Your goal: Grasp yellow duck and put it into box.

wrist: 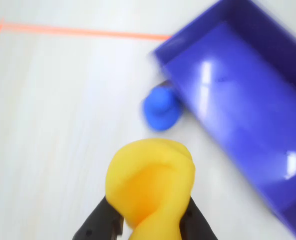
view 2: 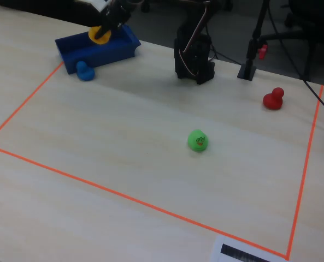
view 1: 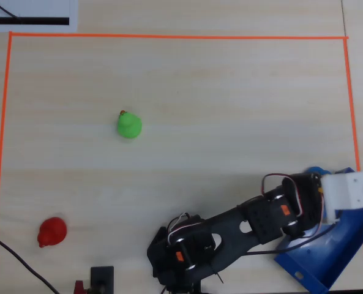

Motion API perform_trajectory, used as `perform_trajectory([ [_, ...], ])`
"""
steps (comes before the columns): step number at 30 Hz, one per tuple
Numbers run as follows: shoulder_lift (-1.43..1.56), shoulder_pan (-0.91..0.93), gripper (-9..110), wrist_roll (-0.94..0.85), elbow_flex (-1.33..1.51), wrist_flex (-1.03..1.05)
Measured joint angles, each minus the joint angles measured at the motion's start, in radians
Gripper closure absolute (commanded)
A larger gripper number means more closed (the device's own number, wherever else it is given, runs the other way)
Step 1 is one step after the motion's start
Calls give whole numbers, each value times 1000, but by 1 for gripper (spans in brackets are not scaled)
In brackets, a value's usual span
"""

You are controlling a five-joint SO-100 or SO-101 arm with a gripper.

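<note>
We are finding the gripper (wrist: 150,225) pinching the yellow duck (wrist: 150,187) between its two dark fingers (wrist: 100,222), which are pressing into the duck's soft body from either side in the wrist view. In the fixed view the gripper (view 2: 104,30) is holding the yellow duck (view 2: 100,35) over the near wall of the box (view 2: 104,52), clear of the table. In the wrist view the box (wrist: 237,105) is lying to the right of the held duck, its glossy blue floor showing bright reflections. A blue duck (wrist: 161,107) is sitting on the table just beside the box's outer wall, between the box and the held duck in that view; the fixed view is showing it (view 2: 85,71) at the box's near left corner.

In the overhead view the arm (view 1: 242,229) is reaching from its base at the bottom edge toward the box (view 1: 334,251) at the lower right. We are noting a green duck (view 1: 129,124) standing near the middle of the table (view 1: 230,110) and a red duck (view 1: 51,232) at the lower left, both well apart from the arm. Orange tape (view 1: 169,37) is marking out the working area.
</note>
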Motion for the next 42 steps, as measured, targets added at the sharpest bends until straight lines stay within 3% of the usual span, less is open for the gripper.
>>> perform_trajectory([
  [8,-426,152,101,75,-466,219],
  [34,-1052,233,101,98,-868,81],
  [38,-1068,239,93,84,-868,67],
  [42,-1068,249,76,83,-868,67],
])
